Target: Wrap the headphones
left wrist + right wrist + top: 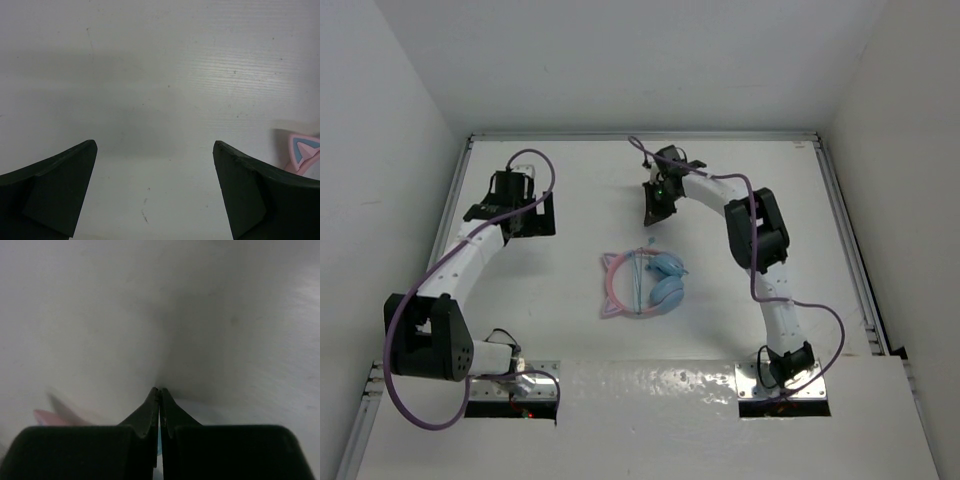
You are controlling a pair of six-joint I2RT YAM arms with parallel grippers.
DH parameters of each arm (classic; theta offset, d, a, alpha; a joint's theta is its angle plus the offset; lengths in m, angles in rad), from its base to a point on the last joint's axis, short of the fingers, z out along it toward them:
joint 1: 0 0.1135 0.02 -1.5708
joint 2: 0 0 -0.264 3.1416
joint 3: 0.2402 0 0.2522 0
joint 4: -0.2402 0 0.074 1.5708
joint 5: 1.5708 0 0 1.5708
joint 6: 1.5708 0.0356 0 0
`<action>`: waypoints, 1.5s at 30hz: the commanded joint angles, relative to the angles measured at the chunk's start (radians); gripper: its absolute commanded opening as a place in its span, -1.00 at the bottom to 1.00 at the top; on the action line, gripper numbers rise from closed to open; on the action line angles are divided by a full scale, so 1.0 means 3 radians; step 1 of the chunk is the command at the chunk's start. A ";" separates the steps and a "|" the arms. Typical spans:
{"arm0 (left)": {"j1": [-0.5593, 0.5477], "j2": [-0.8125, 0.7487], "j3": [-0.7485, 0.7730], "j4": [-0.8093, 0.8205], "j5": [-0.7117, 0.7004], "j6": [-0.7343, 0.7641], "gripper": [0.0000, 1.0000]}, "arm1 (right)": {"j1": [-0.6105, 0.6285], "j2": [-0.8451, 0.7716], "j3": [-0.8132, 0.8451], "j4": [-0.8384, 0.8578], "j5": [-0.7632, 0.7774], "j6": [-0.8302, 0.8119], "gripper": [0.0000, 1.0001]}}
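The headphones (pixel 642 283) lie flat at the table's middle, with a pink cat-ear headband on the left and light blue ear cups on the right. Their thin teal cable (pixel 638 272) runs across the band. Just behind them my right gripper (pixel 651 218) points down at the table and is shut. In the right wrist view its tips (pixel 159 389) meet, with a teal sliver of cable (pixel 159 440) pinched lower between the fingers. My left gripper (pixel 515 222) hangs open over bare table at the back left. One pink ear (pixel 300 152) shows at the edge of the left wrist view, beside the wide-open left gripper (pixel 155 145).
White walls close the table in at the back and on both sides. Purple robot cables (pixel 535 160) loop along both arms. A blurred pink piece of headband (pixel 55 416) shows low left in the right wrist view.
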 commanded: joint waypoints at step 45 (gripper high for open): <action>0.0086 -0.0156 -0.0148 0.0236 -0.0116 0.0012 0.99 | -0.0568 -0.1313 -0.0647 -0.0426 0.1702 0.0058 0.67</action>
